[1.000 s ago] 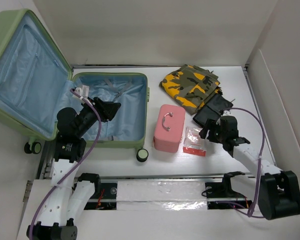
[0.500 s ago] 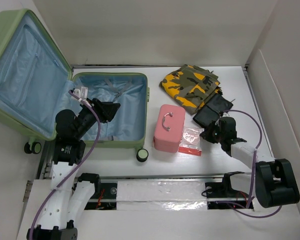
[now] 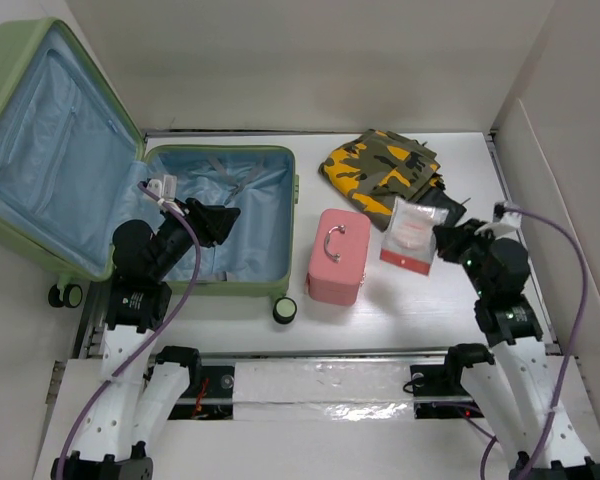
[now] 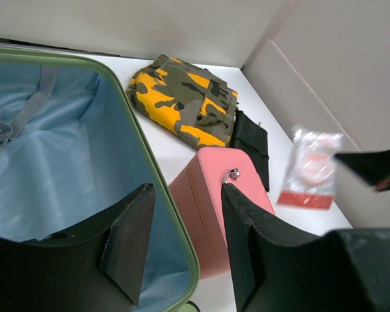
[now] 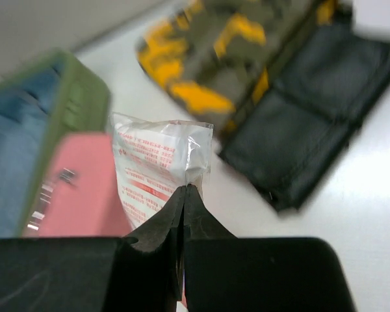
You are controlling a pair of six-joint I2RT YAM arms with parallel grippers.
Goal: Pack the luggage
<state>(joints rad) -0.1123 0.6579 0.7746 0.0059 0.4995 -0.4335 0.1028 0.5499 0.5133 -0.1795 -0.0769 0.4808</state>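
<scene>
**Top external:** fixed overhead camera, above and behind the table [image 3: 420, 300] at its 6 o'clock edge, looking down from a distance.
**Left wrist:** close and low over the luggage [image 4: 58, 149], facing 2 o'clock.
**Right wrist:** very close to the packet [image 5: 156, 162], facing 10 o'clock.
**Shared by all three:** pink case [image 3: 338, 257], packet, camouflage garment [image 3: 380, 168].

left claw [image 4: 185, 218]: jaws parted, empty | right claw [image 5: 184, 194]: jaws pinched together

My right pincer [image 5: 184, 195] is pinched tight on the near edge of a clear packet [image 5: 153, 162] with red print. Behind it, blurred: pink case [image 5: 78, 195] and green luggage [image 5: 81, 97] at left, camouflage cloth [image 5: 234, 45] and black folded cloth [image 5: 312, 123] at right.
</scene>
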